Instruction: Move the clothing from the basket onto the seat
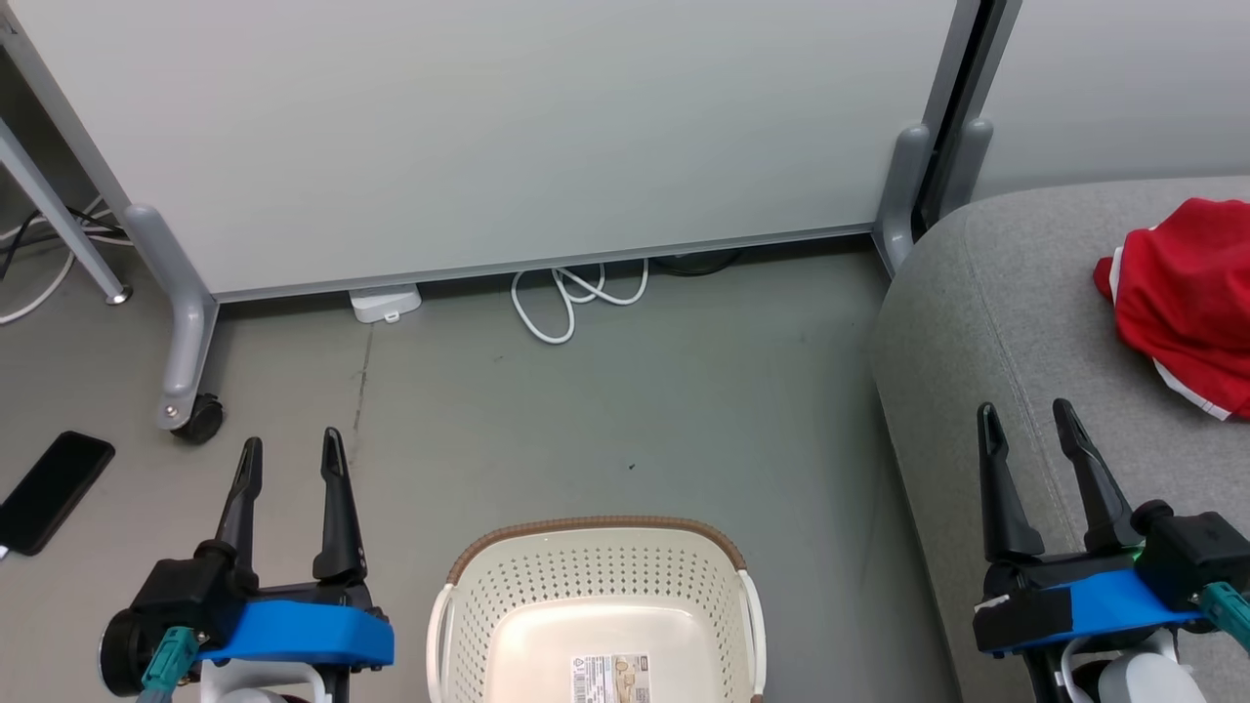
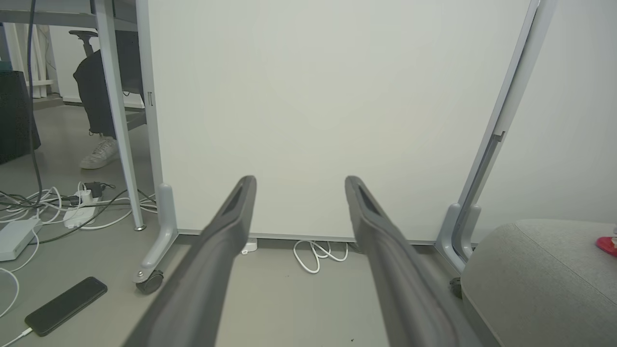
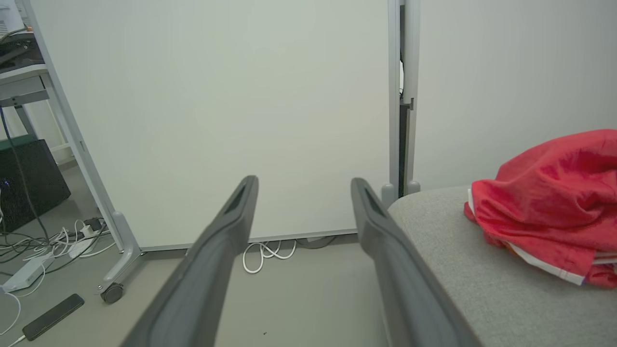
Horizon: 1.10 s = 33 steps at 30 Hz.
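The red clothing (image 1: 1184, 298) with white trim lies bunched on the grey seat (image 1: 1016, 322) at the right; it appears again as a red heap (image 3: 549, 207) on the seat (image 3: 462, 270) in the right wrist view. The cream basket (image 1: 598, 625) with its brown rim stands on the floor at bottom centre, only a label on its bare bottom. My left gripper (image 1: 291, 457) hovers open to the left of the basket, nothing between its fingers. My right gripper (image 1: 1027, 425) is open over the seat's front edge, empty, left of the clothing.
A pale partition panel (image 1: 488, 137) on grey castor feet (image 1: 186, 332) closes off the back. A white cable coil (image 1: 571, 298) lies under it. A black phone (image 1: 51, 490) rests on the floor at the left. A person's shoe (image 2: 99, 154) and cables (image 2: 58, 207) lie beyond a table leg.
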Motion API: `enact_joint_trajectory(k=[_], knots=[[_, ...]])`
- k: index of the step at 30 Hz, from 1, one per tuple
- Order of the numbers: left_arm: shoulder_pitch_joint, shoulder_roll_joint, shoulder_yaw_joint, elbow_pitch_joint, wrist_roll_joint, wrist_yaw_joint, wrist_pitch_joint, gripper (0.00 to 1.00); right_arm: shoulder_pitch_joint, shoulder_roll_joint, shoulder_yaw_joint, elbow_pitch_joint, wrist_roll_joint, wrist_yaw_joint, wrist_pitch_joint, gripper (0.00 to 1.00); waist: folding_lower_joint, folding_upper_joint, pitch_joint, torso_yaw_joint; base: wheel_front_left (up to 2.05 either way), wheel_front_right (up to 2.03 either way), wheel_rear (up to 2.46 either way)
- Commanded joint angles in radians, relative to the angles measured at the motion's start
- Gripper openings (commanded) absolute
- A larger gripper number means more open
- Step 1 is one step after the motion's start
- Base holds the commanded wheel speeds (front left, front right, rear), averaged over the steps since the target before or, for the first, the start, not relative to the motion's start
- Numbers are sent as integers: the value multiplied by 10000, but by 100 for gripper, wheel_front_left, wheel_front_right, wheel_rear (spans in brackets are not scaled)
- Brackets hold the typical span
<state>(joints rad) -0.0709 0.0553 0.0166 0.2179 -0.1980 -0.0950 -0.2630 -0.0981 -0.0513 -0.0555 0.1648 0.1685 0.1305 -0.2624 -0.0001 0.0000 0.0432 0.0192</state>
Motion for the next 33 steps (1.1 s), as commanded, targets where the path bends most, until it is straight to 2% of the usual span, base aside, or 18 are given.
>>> enact_joint_trajectory(k=[1, 20, 21, 25, 33], knots=[[74, 5, 30, 25, 75, -35, -24, 100, 167, 13, 15, 21, 19, 5, -38, 100, 1, 0, -75, 26, 0, 0, 0], [-41, -49, 45, 174, 296, -68, -24, 100, 409, 15, 316, 210, 297, 5, -38, 100, 1, 0, -278, 158, 0, 0, 0], [76, -44, 20, 213, 289, -87, 6, 0, 262, 2, 316, 242, 271, 0, 9, 0, 1, 0, -281, 158, 0, 0, 0], [324, -86, 39, 583, 203, -88, 103, 0, 370, 11, 313, 585, 363, 0, 82, 0, 1, 0, -281, 156, 0, 0, 0], [194, -80, 190, 592, -1375, -119, 553, 0, 304, 11, 204, 610, 1921, 0, 496, 0, 1, 0, -289, 134, 0, 0, 0]])
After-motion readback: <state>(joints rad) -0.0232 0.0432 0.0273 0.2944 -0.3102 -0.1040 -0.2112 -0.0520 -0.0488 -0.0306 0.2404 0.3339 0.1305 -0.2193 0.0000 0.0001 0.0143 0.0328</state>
